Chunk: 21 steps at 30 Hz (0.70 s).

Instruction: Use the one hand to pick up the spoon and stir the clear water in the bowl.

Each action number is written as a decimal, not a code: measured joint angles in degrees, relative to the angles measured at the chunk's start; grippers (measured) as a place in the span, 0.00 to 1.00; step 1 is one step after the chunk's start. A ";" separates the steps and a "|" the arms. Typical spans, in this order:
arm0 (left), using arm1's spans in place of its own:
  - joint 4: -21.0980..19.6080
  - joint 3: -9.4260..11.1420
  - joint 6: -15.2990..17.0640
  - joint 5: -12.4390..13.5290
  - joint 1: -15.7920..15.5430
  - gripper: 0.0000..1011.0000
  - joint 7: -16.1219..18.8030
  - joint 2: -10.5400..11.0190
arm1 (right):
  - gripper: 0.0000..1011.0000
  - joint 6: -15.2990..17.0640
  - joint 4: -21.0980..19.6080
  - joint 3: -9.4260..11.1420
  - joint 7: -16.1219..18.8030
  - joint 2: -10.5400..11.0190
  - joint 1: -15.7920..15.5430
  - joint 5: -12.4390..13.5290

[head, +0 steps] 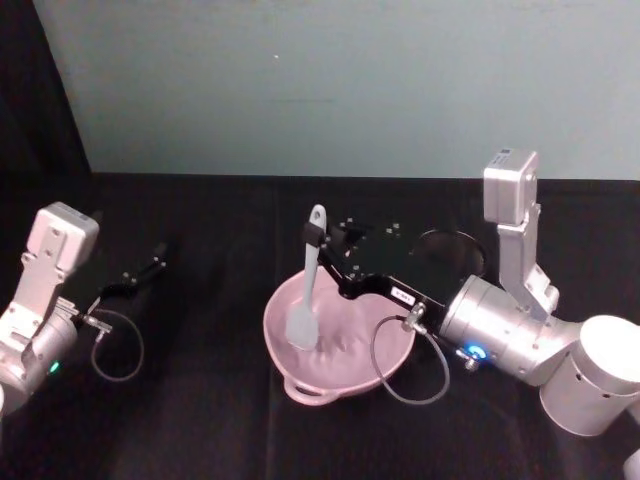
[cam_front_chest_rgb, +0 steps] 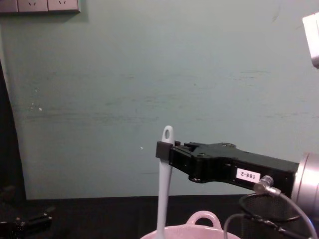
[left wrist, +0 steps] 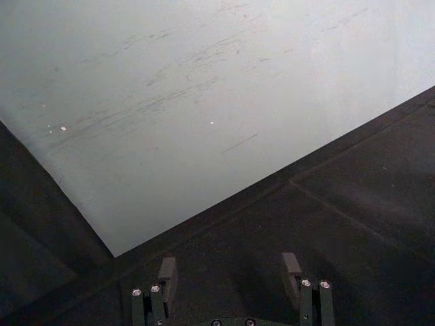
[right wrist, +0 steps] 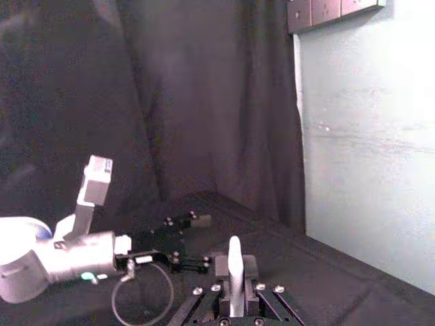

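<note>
dim, flat light, pale wall (head: pixel 350 90) brightest, black tablecloth (head: pixel 200 420) dark with barely visible soft shadows

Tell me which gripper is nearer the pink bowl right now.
Right. The right gripper hangs above the bowl, shut on the spoon whose head dips inside. The left gripper sits open, well off to the robot's left over the black table.

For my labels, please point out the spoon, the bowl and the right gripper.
spoon (head: pixel 302 325), head view, its flat head.
bowl (head: pixel 270 322), head view, its left rim.
right gripper (head: pixel 315 237), head view, between fingertips clamping spoon handle.
</note>
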 joint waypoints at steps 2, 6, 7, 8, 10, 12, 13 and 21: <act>0.00 0.00 0.00 0.00 0.00 0.99 0.00 0.00 | 0.12 -0.26 0.81 -0.09 0.46 -0.46 0.28 1.28; 0.00 0.00 0.00 0.00 0.00 0.99 0.00 0.00 | 0.12 -0.49 2.47 -0.19 0.66 -1.07 1.06 2.81; 0.00 0.00 0.00 0.00 0.00 0.99 0.00 0.00 | 0.12 -0.52 3.16 -0.21 0.49 -1.22 1.42 3.13; 0.00 0.00 0.00 0.00 0.00 0.99 0.00 0.00 | 0.12 -0.52 3.16 -0.21 0.49 -1.22 1.42 3.13; 0.00 0.00 0.00 0.00 0.00 0.99 0.00 0.00 | 0.12 -0.48 4.04 -0.18 -0.27 -1.32 1.94 3.23; 0.00 0.00 0.00 0.00 0.00 0.99 0.00 0.00 | 0.12 -0.09 4.54 -0.12 -1.60 -1.21 2.31 2.79; 0.00 0.00 0.00 0.00 0.00 0.99 0.00 0.00 | 0.12 0.12 4.64 -0.05 -2.09 -1.13 2.38 2.55; 0.00 0.00 0.00 0.00 0.00 0.99 0.00 0.00 | 0.12 0.60 2.84 1.25 -7.47 0.61 1.59 -1.88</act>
